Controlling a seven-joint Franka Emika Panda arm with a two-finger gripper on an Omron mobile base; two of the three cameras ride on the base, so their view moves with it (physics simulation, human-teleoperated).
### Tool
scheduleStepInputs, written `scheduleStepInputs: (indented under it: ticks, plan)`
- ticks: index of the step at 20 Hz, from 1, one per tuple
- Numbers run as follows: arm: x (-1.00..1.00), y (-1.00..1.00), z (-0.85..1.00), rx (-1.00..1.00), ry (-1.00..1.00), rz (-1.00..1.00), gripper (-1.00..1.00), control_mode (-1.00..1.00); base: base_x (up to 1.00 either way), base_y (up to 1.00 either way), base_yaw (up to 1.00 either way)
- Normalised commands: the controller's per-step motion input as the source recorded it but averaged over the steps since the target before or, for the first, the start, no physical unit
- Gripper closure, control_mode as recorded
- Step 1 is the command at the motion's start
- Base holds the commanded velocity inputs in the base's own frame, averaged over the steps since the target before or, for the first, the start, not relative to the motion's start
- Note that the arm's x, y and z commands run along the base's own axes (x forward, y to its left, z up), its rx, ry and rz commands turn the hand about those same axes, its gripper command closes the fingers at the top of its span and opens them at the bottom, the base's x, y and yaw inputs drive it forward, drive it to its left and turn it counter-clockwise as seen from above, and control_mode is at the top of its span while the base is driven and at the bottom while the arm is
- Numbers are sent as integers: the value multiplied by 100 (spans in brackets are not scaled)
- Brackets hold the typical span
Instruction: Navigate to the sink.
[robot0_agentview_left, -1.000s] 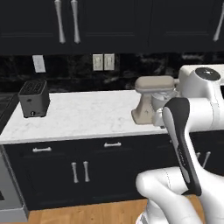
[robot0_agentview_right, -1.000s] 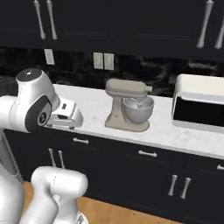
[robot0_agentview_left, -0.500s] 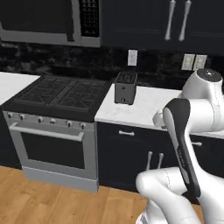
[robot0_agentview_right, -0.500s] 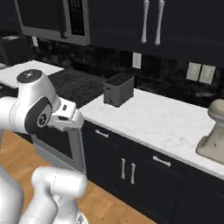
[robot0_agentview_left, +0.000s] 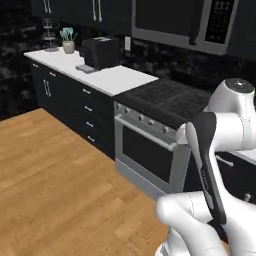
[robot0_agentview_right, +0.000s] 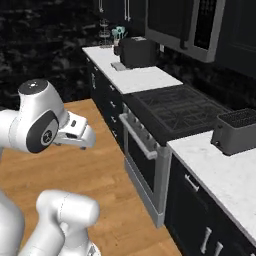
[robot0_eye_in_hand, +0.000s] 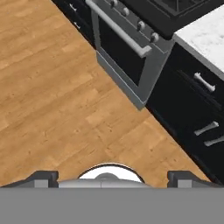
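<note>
Since half a second ago our whole view has swung left: the stove sat at the left of the left base view back then, now it's centre-right, and a new stretch of counter has come into view beyond it. That's the camera moving with the base, not the kitchen.

Closest to us in the hand view is wood floor, and the gripper points down at it. Its fingertips are set far apart at the two bottom corners, so the jaws are wide open with nothing between them.

Next up is the oven with its long handle, and the black stovetop on top. It's right in front of us, between the two counter runs. On the right base view a dark toaster sits on the white counter to the stove's right, above dark cabinets.

A microwave hangs over the stove. Past the stove, the far counter carries a boxy black appliance, then a small pot of teal utensils and a wire rack at the far end.

We can't spot the sink in any of these views, so we can't say where it is from here.
</note>
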Motion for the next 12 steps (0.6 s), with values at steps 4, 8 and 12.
scheduleStepInputs:
  ticks: [4,8,12]
  plan:
    - [0,0,0,0,0,0,-100,100,10,-9,99]
    - [0,0,0,0,0,0,-100,100,0,0,100]
    - [0,0,0,0,0,0,-100,100,0,-1,100]
